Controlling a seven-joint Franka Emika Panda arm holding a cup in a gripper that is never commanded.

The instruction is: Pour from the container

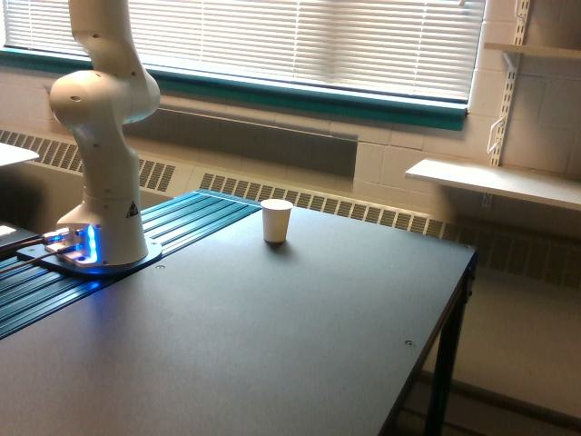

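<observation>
Table (300, 345) w/ a dark top fills most of the exterior view, and a white paper cup (277, 221) stands upright on it, near the far edge, a bit to the view's left of the middle. Its open mouth faces up and a small shadow sits at its foot. Nothing touches the cup. On the view's left is the robot arm (102, 136) — white, thick, standing on a round base that glows blue low down. Base sits on a strip of teal ribbed metal (136, 245) that runs along the table's left side. Arm goes straight up and out of the top of the pic, so the gripper is out of sight — can't tell if its jaws are open or closed, or what they hold. The clear container isn't in the pic either, so can't say where it is. Behind the table: a window w/ white blinds (300, 41), a green sill, a long vent by the wall, and a white shelf (495, 182) on the view's right.
</observation>
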